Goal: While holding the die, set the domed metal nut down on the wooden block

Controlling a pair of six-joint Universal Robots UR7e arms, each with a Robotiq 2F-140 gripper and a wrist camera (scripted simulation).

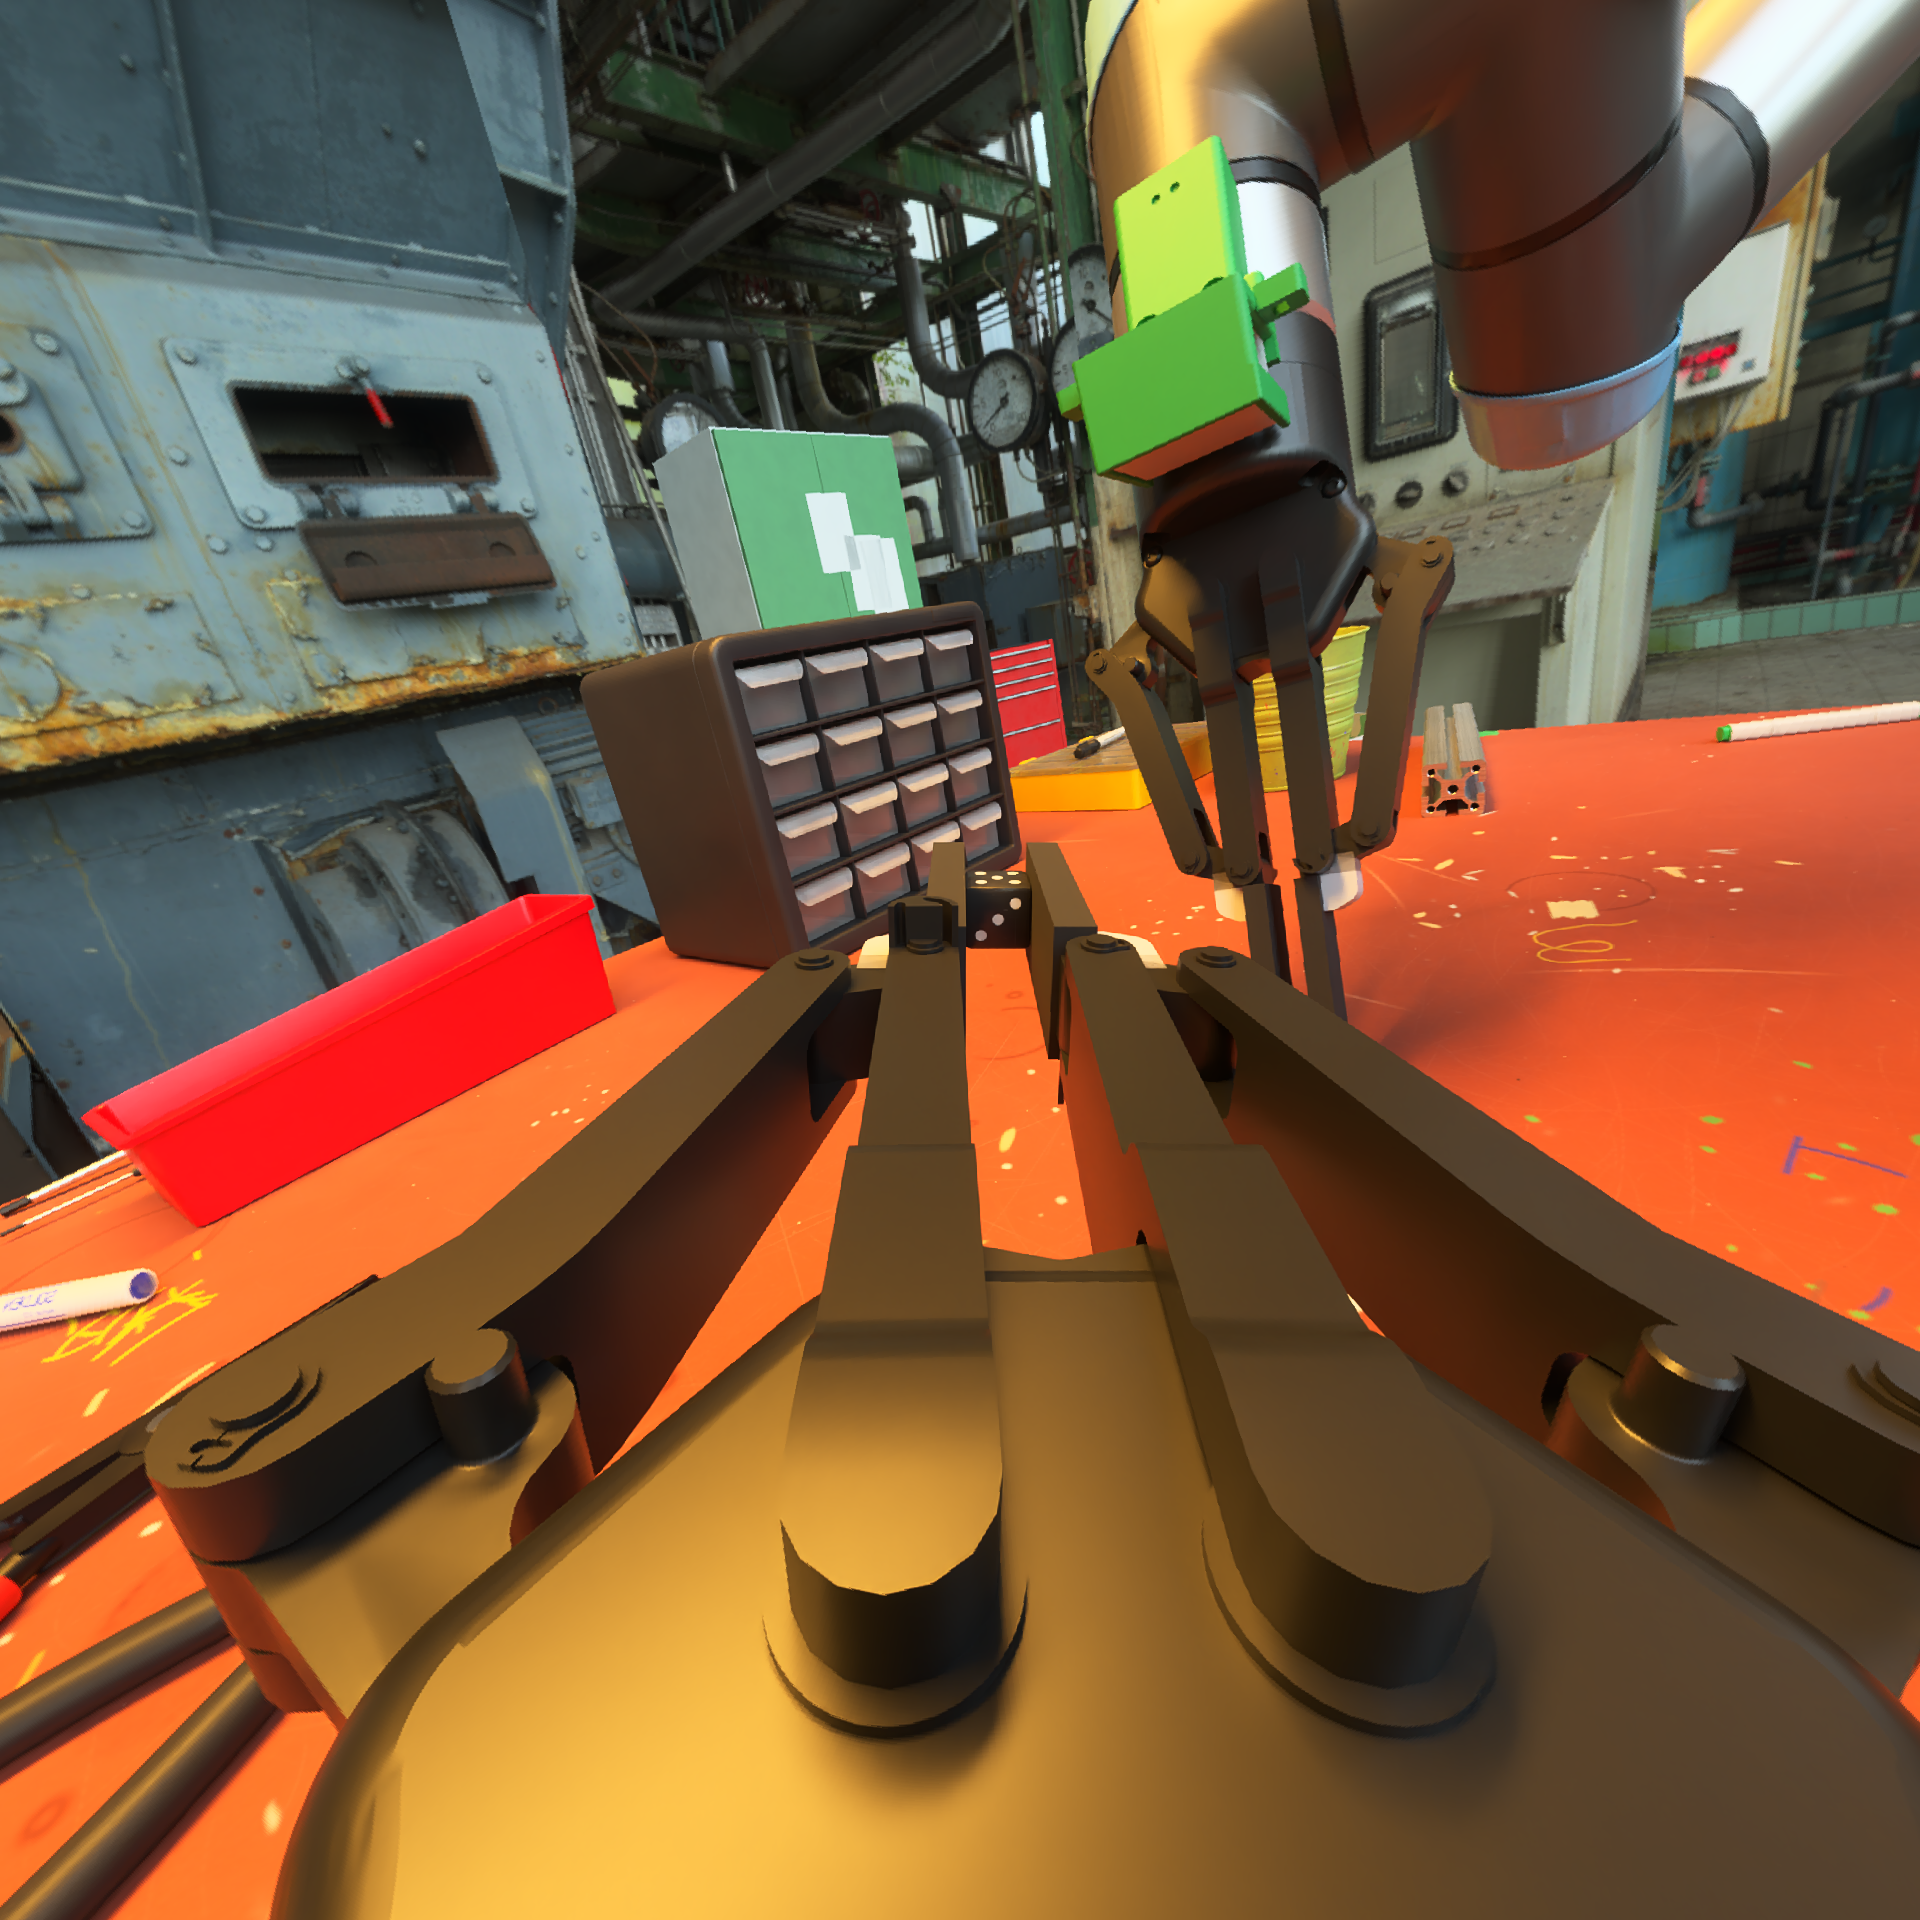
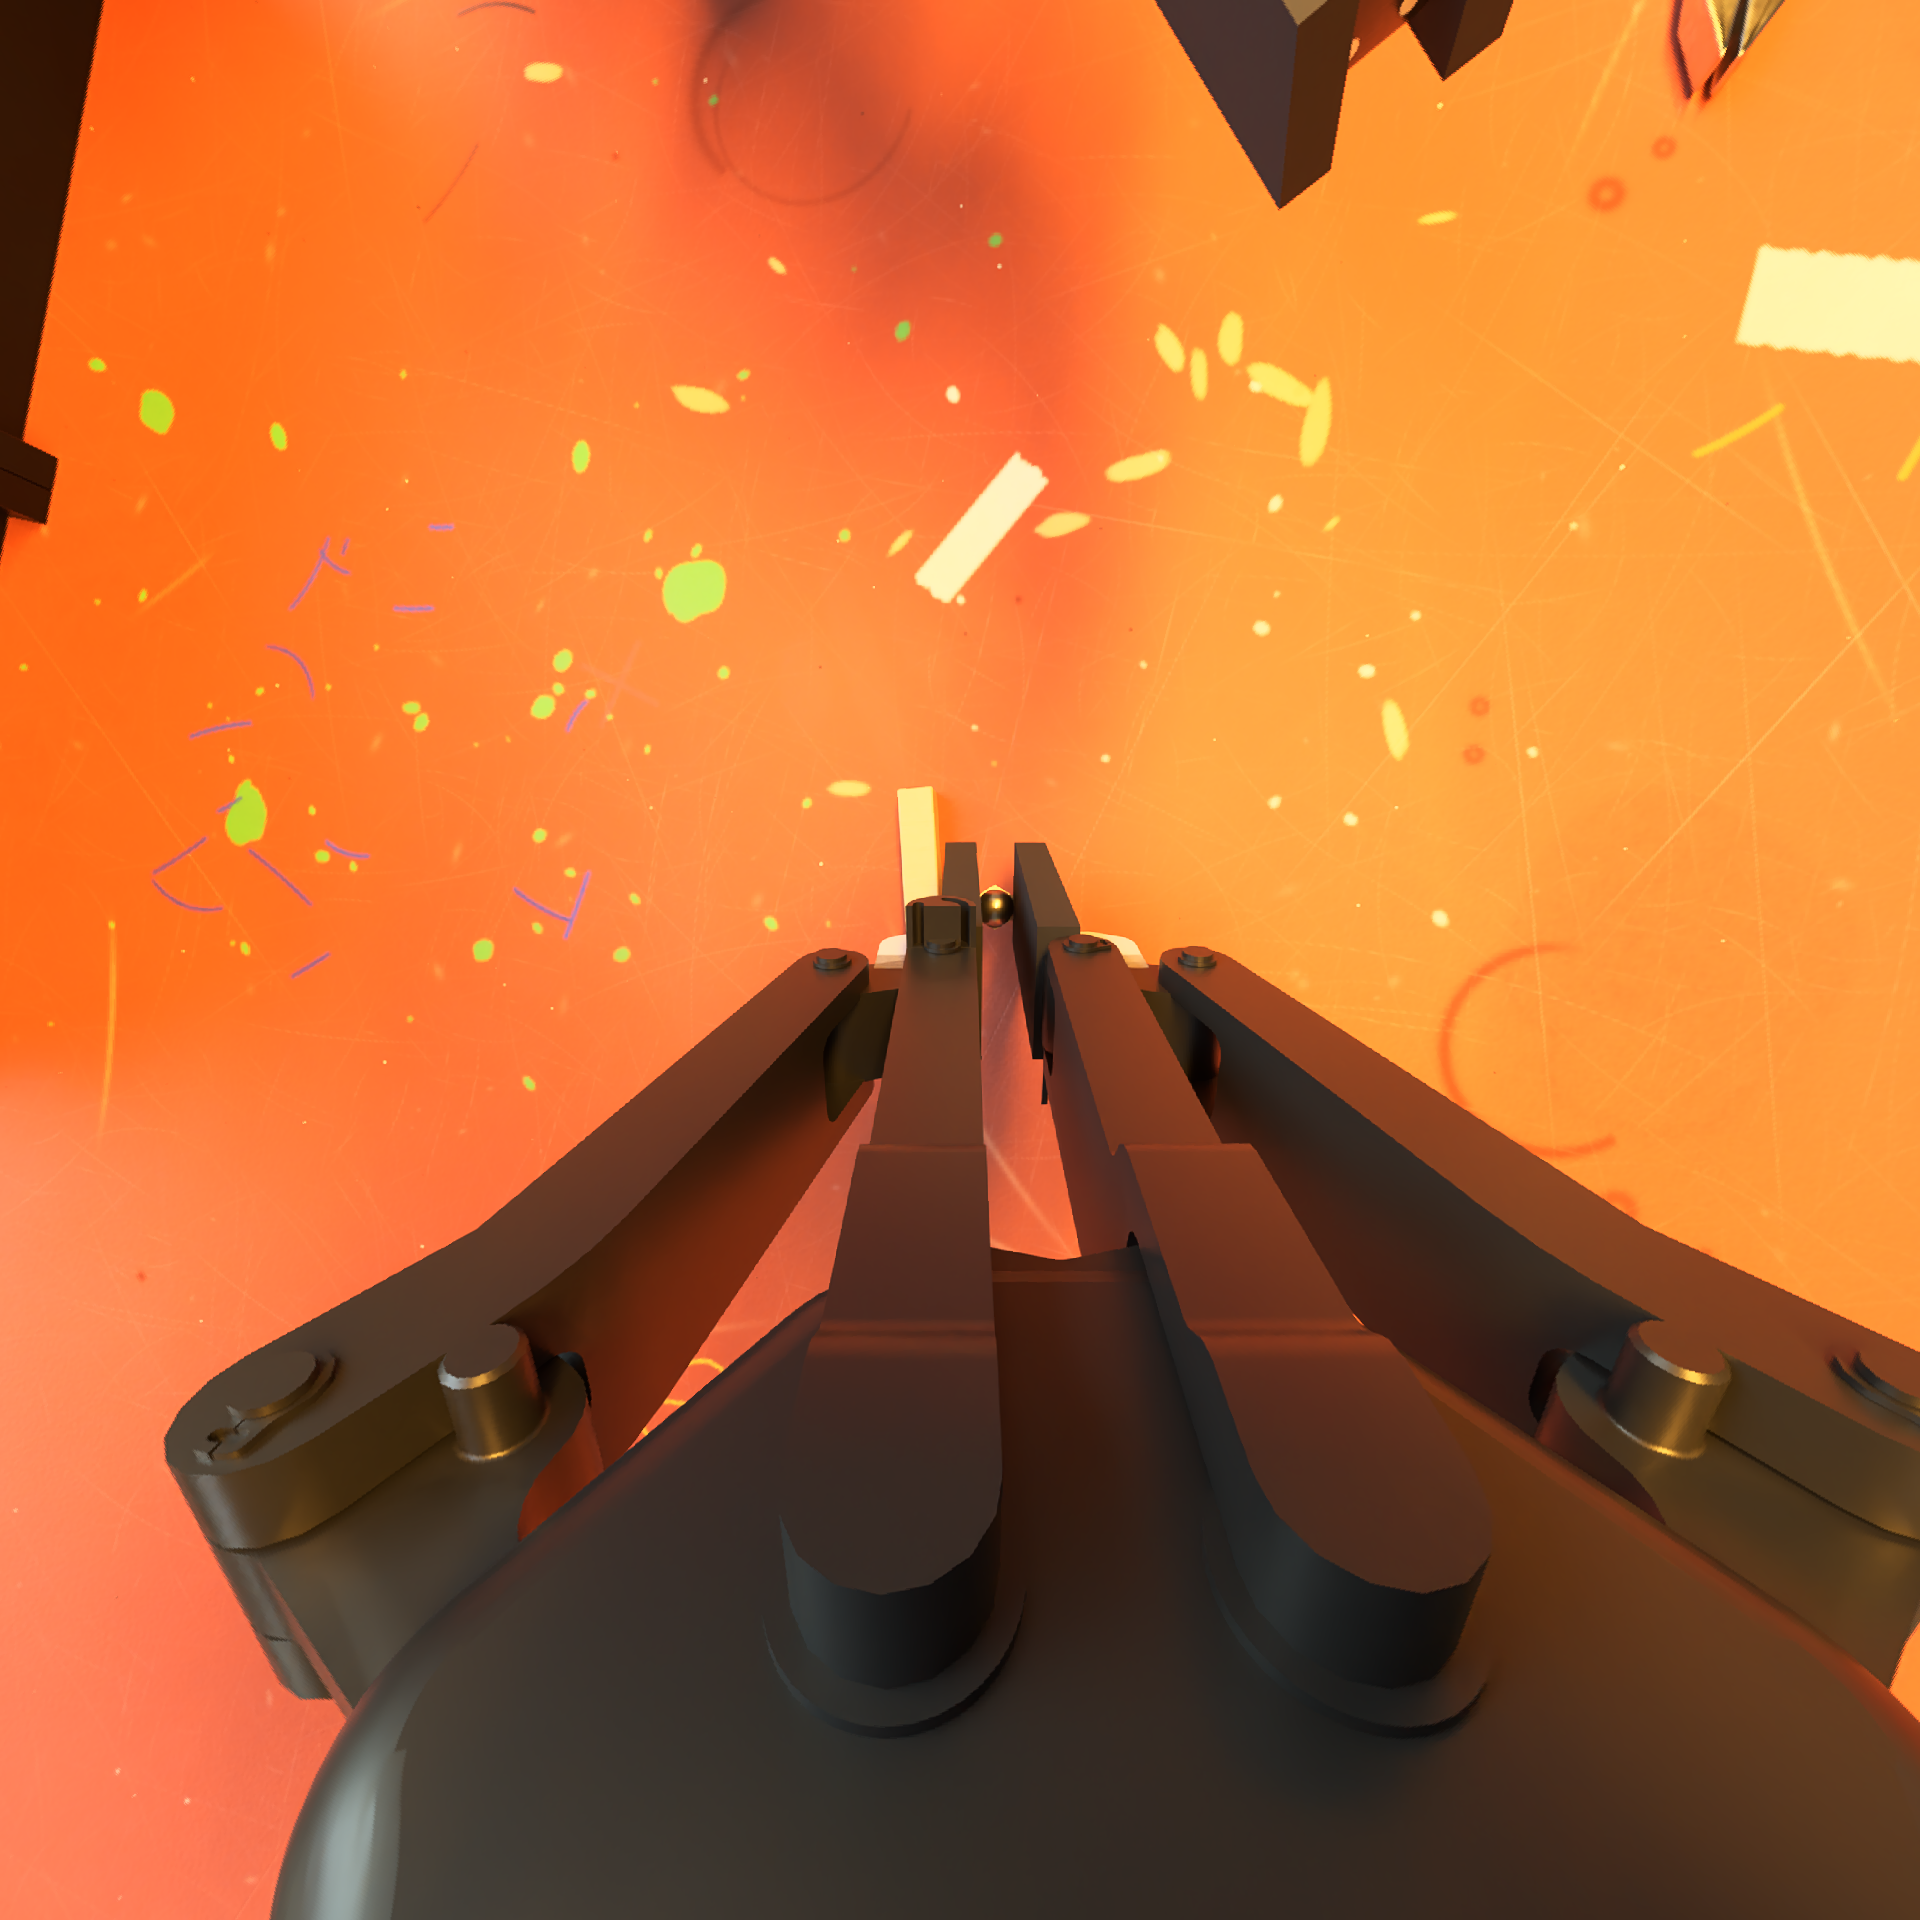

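L gripper (image 1: pixel 995 894) clamped on black die (image 1: pixel 997 907), frame ctr, above orange table (image 1: pixel 1558 1039) | R gripper (image 2: pixel 995 883) clamped on domed metal nut (image 2: pixel 995 906), frame ctr | drawer cabinet (image 1: pixel 821 769) behind die

Drawer cabinet (image 1: pixel 831 774) close ahead; open orange tabletop (image 1: pixel 1558 1039) rightward.

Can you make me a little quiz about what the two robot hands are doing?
1. True or false: the left gripper holds a black die.
2. What is pinched between the right gripper's fingers: A) a pen, B) a domed metal nut, C) nothing?
3. What colour is the table?

Key: 1 true. 2 B. 3 orange.
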